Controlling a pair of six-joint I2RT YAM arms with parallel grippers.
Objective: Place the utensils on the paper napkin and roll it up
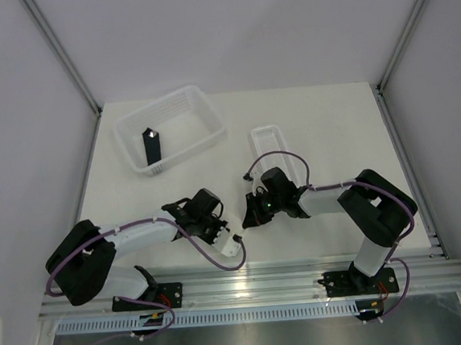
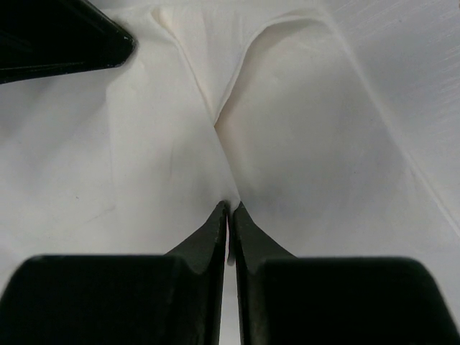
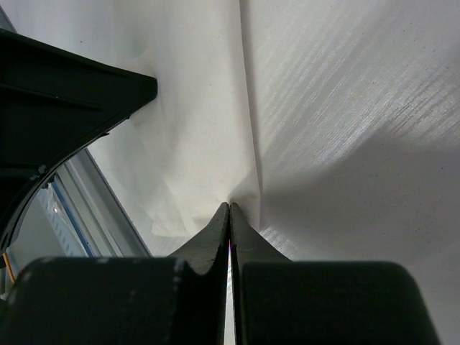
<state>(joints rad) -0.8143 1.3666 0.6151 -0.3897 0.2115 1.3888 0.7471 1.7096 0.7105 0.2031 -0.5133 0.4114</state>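
Observation:
The white paper napkin point(image 2: 287, 144) lies bunched in soft folds on the white table between my two grippers. My left gripper point(image 2: 230, 207) is shut, its tips pinching a fold of the napkin. My right gripper point(image 3: 230, 205) is shut on another fold of the napkin point(image 3: 194, 122). In the top view the left gripper point(image 1: 225, 223) and right gripper point(image 1: 252, 214) sit close together, tips facing each other, near the table's front middle. The orange utensils show in no view. Each wrist view shows the other gripper's black finger at upper left.
A large white slotted basket point(image 1: 170, 129) stands at the back left with a black upright block point(image 1: 152, 145) in it. A narrow white ribbed tray point(image 1: 277, 148) lies behind the right gripper. A metal rail point(image 1: 256, 283) runs along the near edge.

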